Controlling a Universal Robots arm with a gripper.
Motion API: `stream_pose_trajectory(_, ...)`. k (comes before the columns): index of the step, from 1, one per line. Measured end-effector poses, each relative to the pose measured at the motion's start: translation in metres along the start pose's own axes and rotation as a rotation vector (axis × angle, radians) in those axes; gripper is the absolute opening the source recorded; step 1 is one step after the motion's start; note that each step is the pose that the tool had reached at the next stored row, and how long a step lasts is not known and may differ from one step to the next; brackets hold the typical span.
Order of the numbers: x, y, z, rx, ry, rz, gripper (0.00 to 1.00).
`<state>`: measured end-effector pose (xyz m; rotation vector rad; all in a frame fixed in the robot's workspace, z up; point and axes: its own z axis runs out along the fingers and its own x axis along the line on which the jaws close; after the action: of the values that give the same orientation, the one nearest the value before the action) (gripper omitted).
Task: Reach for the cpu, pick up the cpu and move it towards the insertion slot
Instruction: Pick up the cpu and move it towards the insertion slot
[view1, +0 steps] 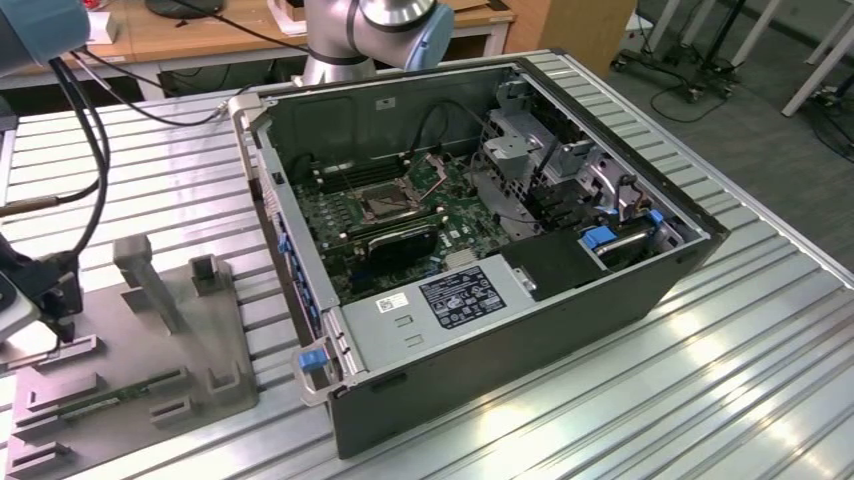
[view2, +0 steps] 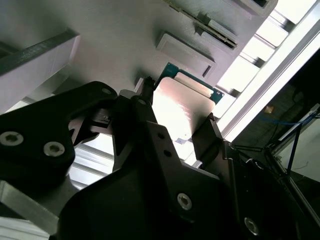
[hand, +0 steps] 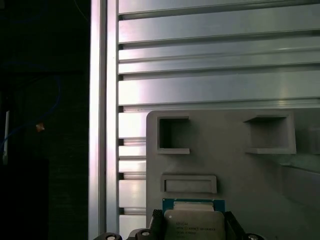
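The cpu, a thin square chip with a pale metal top and a green rim, lies between my black fingers in both wrist views. It sits low over the grey plastic tray, and the jaws press on its two opposite sides. In the first wrist view the cpu is centred in my gripper. In the exterior view my gripper hangs over the tray's far left part. The insertion slot, a silver-framed square socket, lies on the green board inside the open computer case.
The open computer case stands at the middle of the ribbed aluminium table. The grey tray has upright posts and holds a green memory stick. Cables hang from the arm above.
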<state>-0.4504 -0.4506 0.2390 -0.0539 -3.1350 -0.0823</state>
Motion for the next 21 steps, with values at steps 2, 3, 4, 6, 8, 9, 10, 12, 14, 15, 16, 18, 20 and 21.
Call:
stream_pose_trajectory(2, 0.0000, 0.0000, -0.0010, 0.0000, 0.0000, 0.000, 0.55)
stream_pose_trajectory(3, 0.0000, 0.0001, -0.0016, 0.0000, 0.0000, 0.000, 0.55)
stream_pose_trajectory(4, 0.0000, 0.0001, -0.0022, 0.0000, 0.0000, 0.000, 0.55)
stream_pose_trajectory(6, 0.0000, 0.0002, -0.0034, 0.0000, 0.0000, 0.000, 0.55)
stream_pose_trajectory(8, 0.0000, 0.0002, -0.0043, -0.0001, -0.0001, 0.000, 0.55)
stream_pose_trajectory(9, 0.0000, 0.0002, -0.0047, -0.0001, -0.0001, 0.000, 0.55)
stream_pose_trajectory(10, 0.0000, 0.0003, -0.0051, 0.0000, 0.0000, 0.000, 0.55)
stream_pose_trajectory(12, 0.0000, 0.0003, -0.0054, 0.0000, -0.0001, 0.000, 0.55)
stream_pose_trajectory(14, 0.0000, 0.0003, -0.0055, 0.0000, 0.0000, 0.000, 0.55)
stream_pose_trajectory(15, 0.0000, 0.0003, -0.0056, 0.0000, 0.0000, 0.000, 0.55)
stream_pose_trajectory(16, 0.0001, 0.0003, -0.0056, 0.0000, 0.0000, 0.000, 0.55)
stream_pose_trajectory(18, 0.0001, 0.0003, -0.0062, 0.0002, 0.0002, 0.000, 0.55)
stream_pose_trajectory(20, 0.0001, 0.0003, -0.0069, 0.0001, 0.0001, 0.000, 0.55)
stream_pose_trajectory(21, 0.0001, 0.0004, -0.0072, 0.0001, 0.0001, 0.000, 0.55)
